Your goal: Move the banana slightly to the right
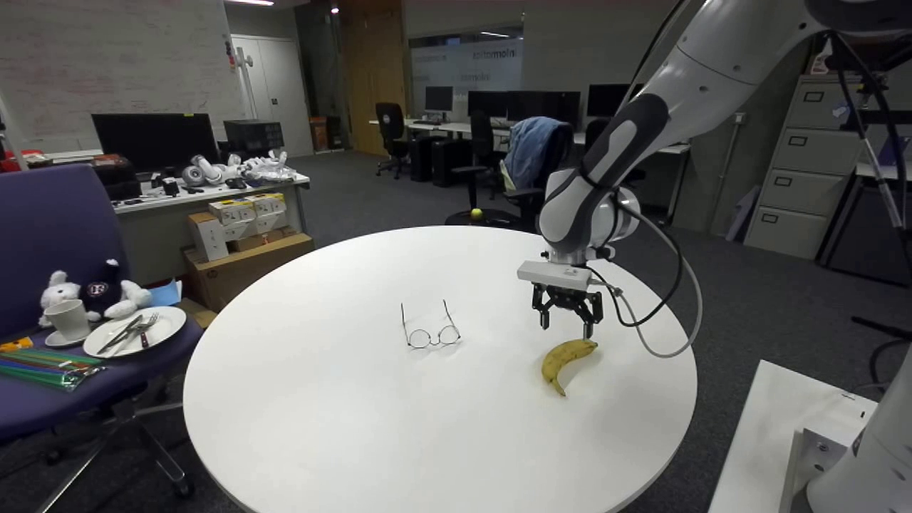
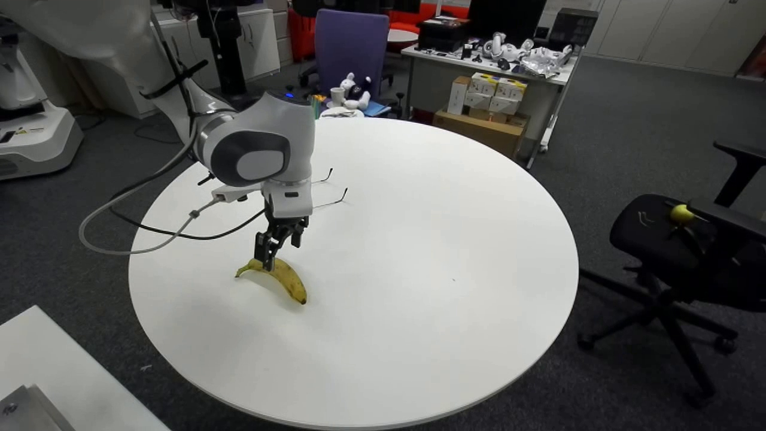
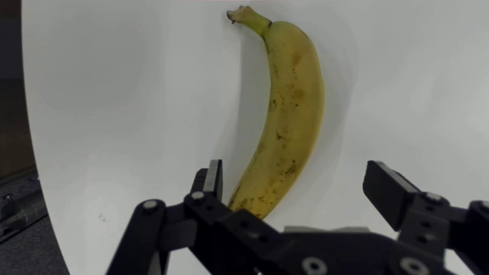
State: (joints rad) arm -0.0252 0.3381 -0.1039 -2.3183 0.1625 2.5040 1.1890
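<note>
A brown-flecked, curved yellow banana (image 3: 294,110); bare table (image 1: 328,413) between it and the eyeglasses (image 1: 434,344), edge (image 3: 32,114) beyond its hollow side. Fingers (image 3: 384,191) spread wide above it, holding nothing.

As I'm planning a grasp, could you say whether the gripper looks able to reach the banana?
Probably yes: the gripper hangs open above the banana, and nothing visible blocks the way down.

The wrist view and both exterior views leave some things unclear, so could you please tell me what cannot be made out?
In the wrist view: the lower end of the banana, hidden by the gripper.
In an exterior view: the lenses of the eyeglasses, hidden behind the arm.
In an exterior view: the arm's base, cut off by the right edge.
In an exterior view: whiteboard writing, too faint to read.
</note>
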